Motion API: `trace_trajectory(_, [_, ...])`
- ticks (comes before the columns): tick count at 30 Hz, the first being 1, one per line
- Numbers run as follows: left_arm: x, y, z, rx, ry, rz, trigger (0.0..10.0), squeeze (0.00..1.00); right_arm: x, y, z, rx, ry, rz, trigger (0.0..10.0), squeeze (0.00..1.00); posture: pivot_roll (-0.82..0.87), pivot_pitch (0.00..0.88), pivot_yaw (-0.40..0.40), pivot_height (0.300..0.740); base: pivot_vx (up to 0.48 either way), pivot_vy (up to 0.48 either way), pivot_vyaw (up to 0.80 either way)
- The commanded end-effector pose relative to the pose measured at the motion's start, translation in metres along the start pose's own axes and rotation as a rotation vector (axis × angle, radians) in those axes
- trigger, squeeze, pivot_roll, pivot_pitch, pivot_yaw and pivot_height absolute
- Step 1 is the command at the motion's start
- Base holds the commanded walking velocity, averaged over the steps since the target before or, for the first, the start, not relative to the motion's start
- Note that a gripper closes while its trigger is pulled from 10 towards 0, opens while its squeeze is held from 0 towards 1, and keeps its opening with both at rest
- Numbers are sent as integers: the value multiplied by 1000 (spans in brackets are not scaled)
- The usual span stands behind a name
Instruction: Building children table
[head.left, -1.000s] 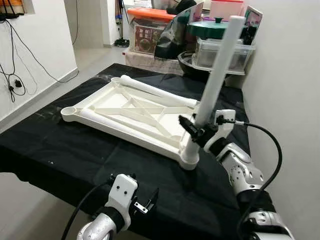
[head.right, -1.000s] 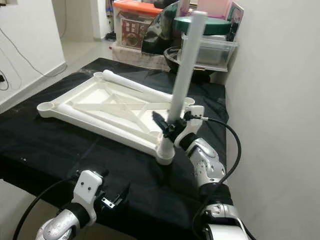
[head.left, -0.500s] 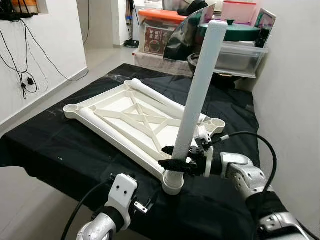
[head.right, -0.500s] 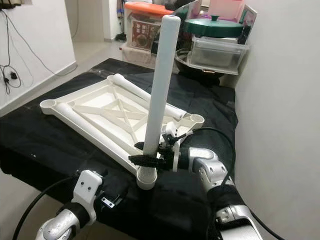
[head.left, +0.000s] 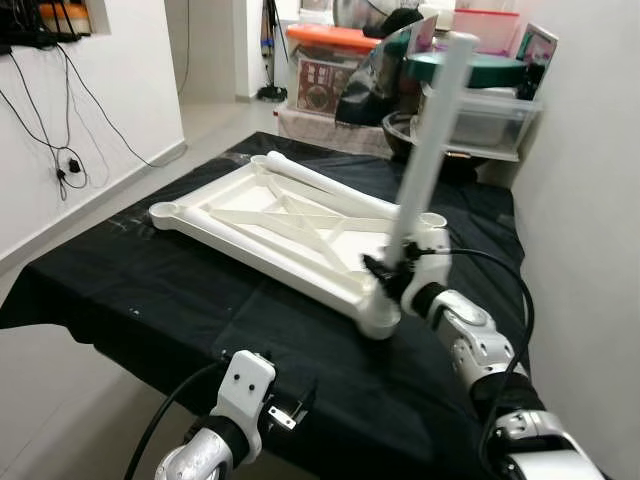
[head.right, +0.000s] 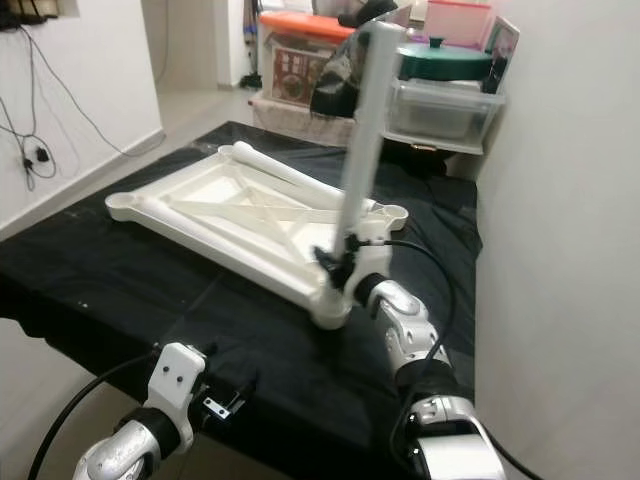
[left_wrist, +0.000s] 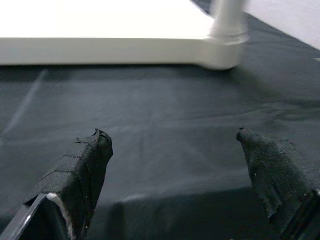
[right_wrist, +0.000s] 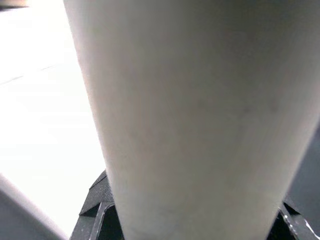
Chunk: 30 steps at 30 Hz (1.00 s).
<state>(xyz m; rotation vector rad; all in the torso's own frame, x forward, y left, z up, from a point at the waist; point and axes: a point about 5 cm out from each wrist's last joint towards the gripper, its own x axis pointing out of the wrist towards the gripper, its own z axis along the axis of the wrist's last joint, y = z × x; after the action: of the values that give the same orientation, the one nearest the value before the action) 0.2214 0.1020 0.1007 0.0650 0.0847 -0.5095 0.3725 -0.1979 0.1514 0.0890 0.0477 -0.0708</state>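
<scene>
table leg (head.left: 428, 160) motion-blurred, socket perhaps hidden

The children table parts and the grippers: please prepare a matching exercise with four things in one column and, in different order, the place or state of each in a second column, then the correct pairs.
Things:
1. upright white leg
2. white tabletop
3. left gripper
4. loose white leg

Places or states:
A. lying across the upturned tabletop
B. open, over the black cloth near the table edge
C. standing in the near corner socket, held low by the right gripper
D. lying upside down on the black cloth

Pairs: 1-C, 2-D, 3-B, 4-A
</scene>
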Motion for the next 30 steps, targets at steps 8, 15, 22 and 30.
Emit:
trace_trajectory(8, [1, -1, 0, -2, 0, -5, 10000, 0, -23, -7, -26, 136, 65, -470, 510, 0, 215, 0, -96, 740, 0, 0, 0])
trace_trajectory(15, [1, 0, 0, -3, -2, -3, 10000, 0, -6, 36, -2, 207, -112, -61, 10000, 1000, 216, 0, -97, 740, 0, 0, 0])
trace_trajectory(22, [1, 0, 0, -3, -2, -3, 10000, 0, -7, 48, 8, 332, -93, 421, 10000, 0, 217, 0, -96, 740, 0, 0, 0])
trace_trajectory(30, [1, 0, 0, -2, -2, -2, 10000, 0, -53, 45, 6, 163, 132, 1289, 10000, 0, 219, 0, -96, 740, 0, 0, 0])
